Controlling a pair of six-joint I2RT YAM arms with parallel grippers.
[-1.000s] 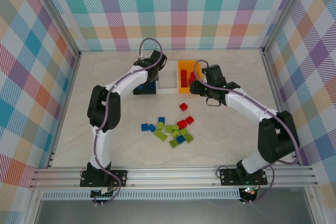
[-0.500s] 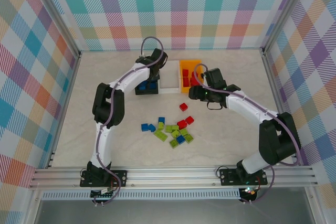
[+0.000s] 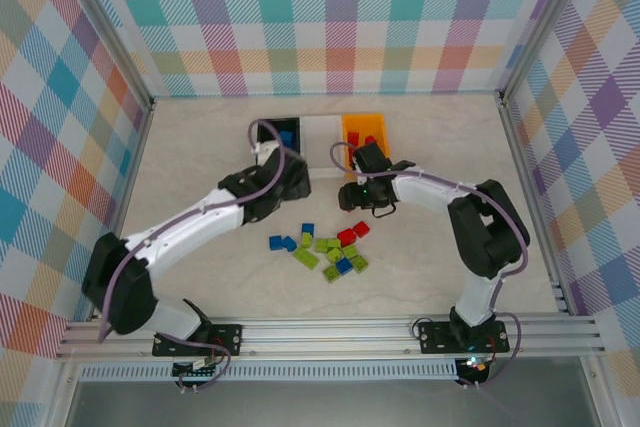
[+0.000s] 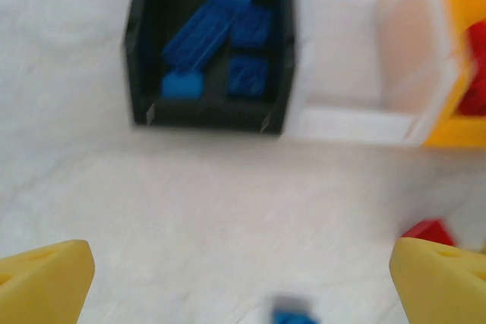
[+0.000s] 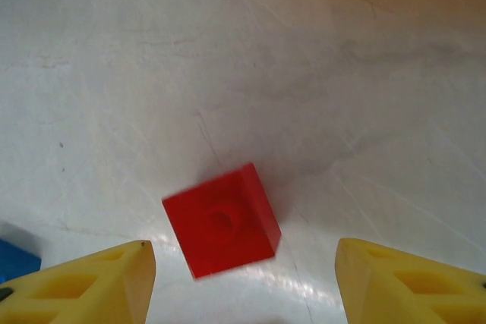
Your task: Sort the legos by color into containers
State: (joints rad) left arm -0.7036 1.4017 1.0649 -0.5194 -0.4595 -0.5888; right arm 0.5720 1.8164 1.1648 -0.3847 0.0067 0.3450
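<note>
While both arms reach over the pale table (image 3: 200, 157), the three containers stand side by side in a row at its far side: black bin (image 4: 213, 115) on the left, white bin (image 4: 349, 123) in the middle, orange bin (image 4: 456, 133) on the right.

1. Black bin: holds several blue bricks (image 4: 228, 28), lying loosely against one another.
2. Orange bin: holds red bricks (image 4: 474, 89), seen at the edge of the left wrist view.
3. Unsorted legos: a loose pile (image 3: 325, 250) of lime green, blue and red bricks lies on the table near the middle, well apart from the bins and between the two arms.

Left gripper (image 4: 241, 271): positioned on the near side of the black bin, camera facing the bin row. Its yellow fingertips (image 4: 45, 278) sit at opposite edges of the wrist view, so the jaws are spread wide. Nothing is between them.

Right gripper (image 5: 244, 280): positioned low over the table, on the near side of the orange bin. Its jaws are parted and grip nothing. A single red brick (image 5: 222, 220) lies flat on the table, hollow underside up, just ahead of the gap between the fingertips (image 5: 83, 286) and touching neither of them.
</note>
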